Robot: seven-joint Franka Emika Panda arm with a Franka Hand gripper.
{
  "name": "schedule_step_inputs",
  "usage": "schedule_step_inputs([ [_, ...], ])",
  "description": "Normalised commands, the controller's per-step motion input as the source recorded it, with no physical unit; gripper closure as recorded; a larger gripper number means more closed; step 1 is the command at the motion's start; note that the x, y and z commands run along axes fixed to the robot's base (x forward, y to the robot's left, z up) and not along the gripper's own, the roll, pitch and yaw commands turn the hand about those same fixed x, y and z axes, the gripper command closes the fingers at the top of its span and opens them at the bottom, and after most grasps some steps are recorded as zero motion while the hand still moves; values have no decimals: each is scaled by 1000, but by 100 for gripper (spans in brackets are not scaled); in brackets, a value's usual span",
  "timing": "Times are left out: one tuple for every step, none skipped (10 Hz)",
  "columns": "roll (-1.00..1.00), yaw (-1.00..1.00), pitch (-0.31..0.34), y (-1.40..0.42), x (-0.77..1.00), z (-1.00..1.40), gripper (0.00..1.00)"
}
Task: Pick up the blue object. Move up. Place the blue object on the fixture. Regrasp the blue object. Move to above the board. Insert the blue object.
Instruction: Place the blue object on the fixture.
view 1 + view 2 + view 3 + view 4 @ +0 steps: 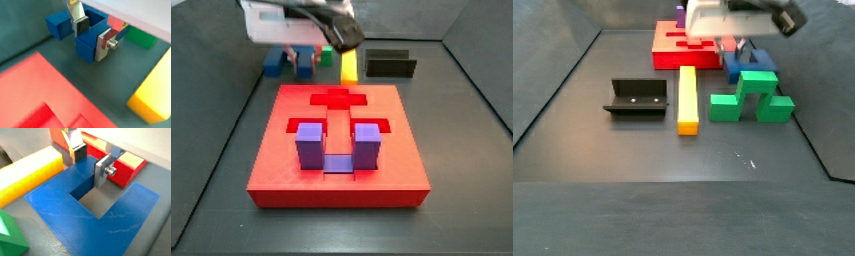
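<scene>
While straddling 1 prong | pincer (90,164) | blue object (93,223) | above the floor

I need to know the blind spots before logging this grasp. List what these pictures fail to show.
- Gripper grip: fingers straddle one prong of the blue object; pad faces hidden in both wrist views.
- Blue object in a side view: partly hidden behind the arm.
- Fixture: recess detail too small.
- Board: partly covered by the arm.

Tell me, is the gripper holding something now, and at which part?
The gripper straddles one prong of the blue object, one finger in its slot, one outside. The pads already clamp it.
</scene>
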Motion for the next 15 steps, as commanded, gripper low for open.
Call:
schedule_step_inputs([
  [0, 0, 0, 0, 0, -20, 100],
  [-106, 0, -14, 0, 114, -109, 100],
  [-791, -74, -200, 280, 351, 280, 100],
  [-49, -183, 200, 311, 849, 723, 100],
  [0, -120, 223, 189, 909, 806, 100],
  [-14, -166, 180, 74, 871, 931, 100],
  [0, -140, 169, 0, 900, 909, 100],
  [0, -103, 180, 0, 951, 917, 100],
  [-9, -169, 66, -14, 954, 854, 100],
  [-191, -246, 0, 0, 951, 566, 100],
  [-257, -209, 0, 0, 1000, 509, 100],
  [-283, -229, 0, 0, 989, 511, 100],
  [-177, -174, 0, 0, 1000, 374, 100],
  [-83, -71, 11, 0, 1000, 306, 100],
  [-331, -97, 9, 0, 1000, 263, 100],
])
